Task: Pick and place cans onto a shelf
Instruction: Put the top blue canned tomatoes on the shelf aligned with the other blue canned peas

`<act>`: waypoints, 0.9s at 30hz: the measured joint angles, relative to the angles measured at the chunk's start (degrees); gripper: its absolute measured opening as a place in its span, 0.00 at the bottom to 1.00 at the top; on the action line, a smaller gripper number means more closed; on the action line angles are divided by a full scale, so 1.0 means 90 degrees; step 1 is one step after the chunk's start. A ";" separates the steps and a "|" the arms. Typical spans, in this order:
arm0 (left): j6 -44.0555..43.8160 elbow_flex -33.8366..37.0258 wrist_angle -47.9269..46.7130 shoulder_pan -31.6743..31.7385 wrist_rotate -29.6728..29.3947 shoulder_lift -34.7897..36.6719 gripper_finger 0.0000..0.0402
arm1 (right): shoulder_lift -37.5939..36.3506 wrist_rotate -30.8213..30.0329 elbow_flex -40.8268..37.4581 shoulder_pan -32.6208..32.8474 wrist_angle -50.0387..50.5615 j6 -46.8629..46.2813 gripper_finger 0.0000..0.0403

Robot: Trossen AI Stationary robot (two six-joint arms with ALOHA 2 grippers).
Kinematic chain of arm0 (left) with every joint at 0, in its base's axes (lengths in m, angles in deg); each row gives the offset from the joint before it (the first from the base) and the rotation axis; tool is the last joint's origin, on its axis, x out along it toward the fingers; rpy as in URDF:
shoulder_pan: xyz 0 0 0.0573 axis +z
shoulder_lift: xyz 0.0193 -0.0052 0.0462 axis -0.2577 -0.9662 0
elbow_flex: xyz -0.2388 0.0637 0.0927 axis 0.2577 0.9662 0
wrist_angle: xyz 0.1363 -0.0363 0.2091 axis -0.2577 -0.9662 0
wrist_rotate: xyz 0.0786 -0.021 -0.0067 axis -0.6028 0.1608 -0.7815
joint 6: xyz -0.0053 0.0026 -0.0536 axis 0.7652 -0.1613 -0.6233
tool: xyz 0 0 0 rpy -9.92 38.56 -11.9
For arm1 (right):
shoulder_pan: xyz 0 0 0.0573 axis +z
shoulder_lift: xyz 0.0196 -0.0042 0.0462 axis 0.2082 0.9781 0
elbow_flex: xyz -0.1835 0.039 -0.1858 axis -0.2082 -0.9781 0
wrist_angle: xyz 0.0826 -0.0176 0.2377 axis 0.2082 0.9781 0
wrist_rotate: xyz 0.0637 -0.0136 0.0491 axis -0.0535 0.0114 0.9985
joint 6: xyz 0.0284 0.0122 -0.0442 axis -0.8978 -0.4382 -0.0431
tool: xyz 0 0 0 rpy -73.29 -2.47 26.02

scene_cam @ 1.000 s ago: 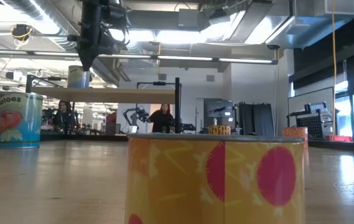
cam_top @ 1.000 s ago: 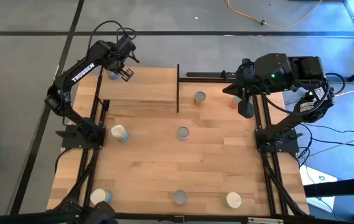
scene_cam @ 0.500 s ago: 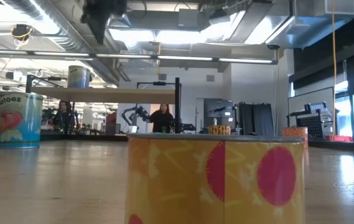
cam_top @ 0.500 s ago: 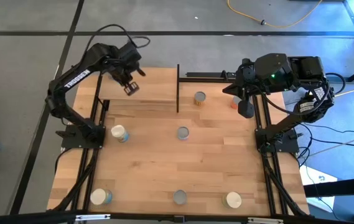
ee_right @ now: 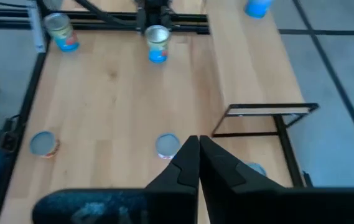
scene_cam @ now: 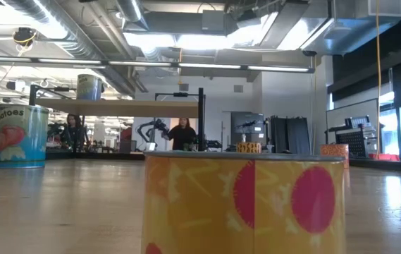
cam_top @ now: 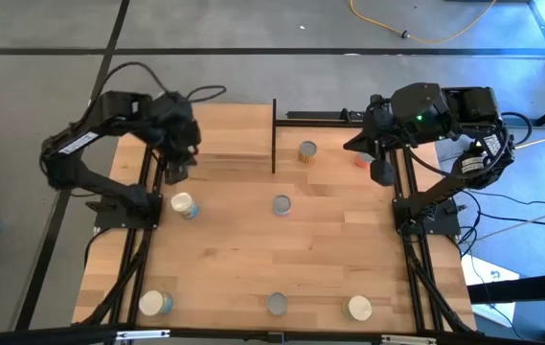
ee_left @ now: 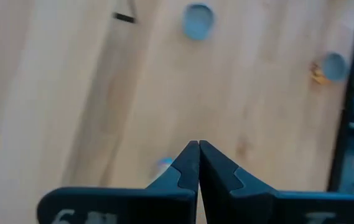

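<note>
The shelf (cam_top: 224,144) stands at the table's far left. One blue-labelled can (scene_cam: 89,87) stands on the shelf's left part; it also shows in the right wrist view (ee_right: 257,7) and is hidden under my left arm in the high view. Other cans stand upright on the tabletop, among them a blue one (cam_top: 182,204) and silver-topped ones (cam_top: 282,204) (cam_top: 307,150). My left gripper (cam_top: 176,171) is shut and empty (ee_left: 198,146), above the shelf's near left edge. My right gripper (cam_top: 379,171) is shut and empty (ee_right: 198,140) at the table's right edge.
More cans stand along the near edge (cam_top: 154,303) (cam_top: 277,304) (cam_top: 359,308), and an orange one (cam_top: 361,159) stands beside my right gripper. A black upright post (cam_top: 274,134) marks the shelf's right end. People show in the room beyond the table (scene_cam: 184,134).
My left gripper has risen from just above the can on the shelf and gone toward the table's near edge, past the shelf's front. The can stays upright on the shelf. My right arm has kept still.
</note>
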 joint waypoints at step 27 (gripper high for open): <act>-0.5519 0.3713 0.0720 -0.0767 0.0066 0.0756 0.18 | 0.0000 0.0137 0.0000 -0.0002 -0.0032 -0.0208 0.03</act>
